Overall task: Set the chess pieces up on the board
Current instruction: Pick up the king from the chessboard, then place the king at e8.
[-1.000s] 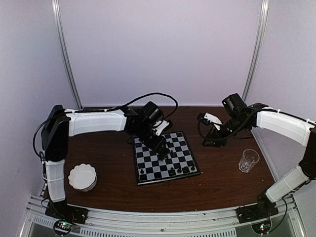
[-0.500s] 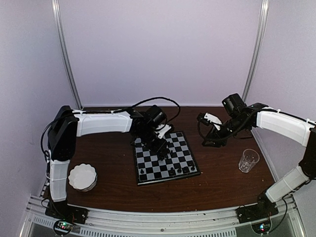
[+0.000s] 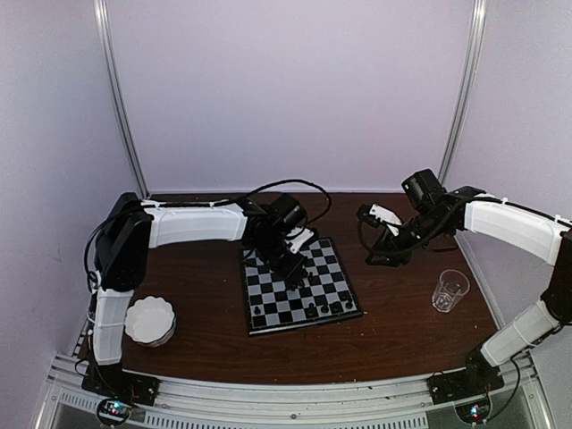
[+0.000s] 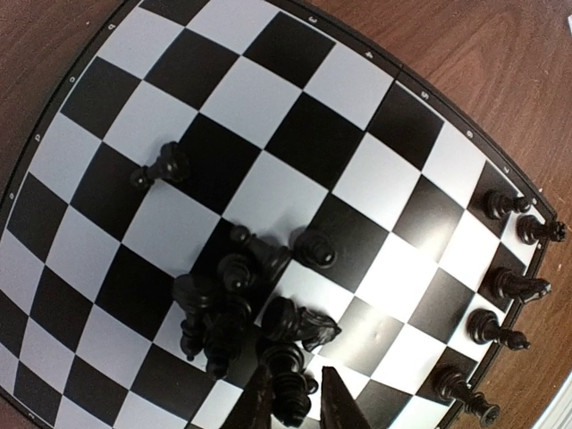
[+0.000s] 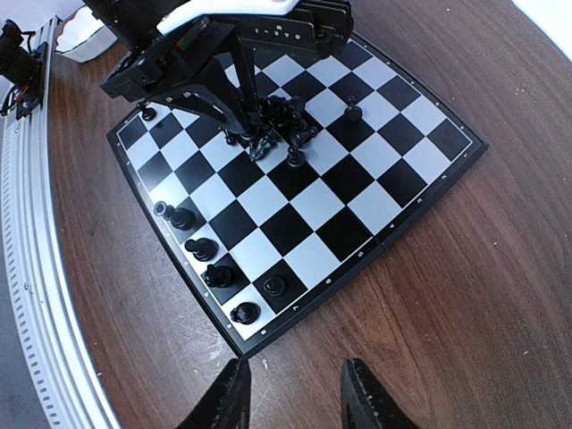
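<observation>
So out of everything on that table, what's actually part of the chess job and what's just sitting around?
Part of the job: the board; the black chess pieces, some heaped mid-board, some lined along one edge; the left claw, down in the heap.
Just lying about: the white scalloped dish; the clear glass.

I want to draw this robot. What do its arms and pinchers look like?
Each arm has smooth white shells, like the left arm and right arm, joined by chunky black joints. A thin black cable loops off the left one. The left gripper and right gripper each end in two slim black fingers.
</observation>
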`<state>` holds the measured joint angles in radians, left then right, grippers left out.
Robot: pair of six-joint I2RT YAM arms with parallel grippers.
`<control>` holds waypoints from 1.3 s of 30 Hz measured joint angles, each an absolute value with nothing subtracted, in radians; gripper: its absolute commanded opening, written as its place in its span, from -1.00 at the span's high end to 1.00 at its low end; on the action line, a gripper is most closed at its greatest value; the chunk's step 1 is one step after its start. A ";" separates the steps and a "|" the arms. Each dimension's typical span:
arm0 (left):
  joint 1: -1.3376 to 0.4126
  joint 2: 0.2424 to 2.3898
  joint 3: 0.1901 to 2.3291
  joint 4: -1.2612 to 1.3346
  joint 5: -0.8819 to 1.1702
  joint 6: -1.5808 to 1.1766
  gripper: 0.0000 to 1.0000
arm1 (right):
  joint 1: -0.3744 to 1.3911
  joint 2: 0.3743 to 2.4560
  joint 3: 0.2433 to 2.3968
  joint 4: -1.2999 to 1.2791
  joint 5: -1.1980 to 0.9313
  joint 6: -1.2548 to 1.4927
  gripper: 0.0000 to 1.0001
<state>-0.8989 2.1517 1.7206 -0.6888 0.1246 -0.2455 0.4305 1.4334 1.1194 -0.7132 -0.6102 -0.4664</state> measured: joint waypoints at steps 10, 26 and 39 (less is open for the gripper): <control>-0.902 2.162 1.735 -0.702 0.111 -0.233 0.85 | 0.430 1.433 1.119 -0.713 -0.611 -0.467 0.28; -0.914 1.940 1.626 -0.633 0.182 -0.237 0.86 | 0.430 1.438 1.119 -0.714 -0.611 -0.472 0.28; -1.050 1.848 1.383 -0.501 0.210 -0.237 0.85 | 0.430 1.438 1.119 -0.714 -0.611 -0.476 0.28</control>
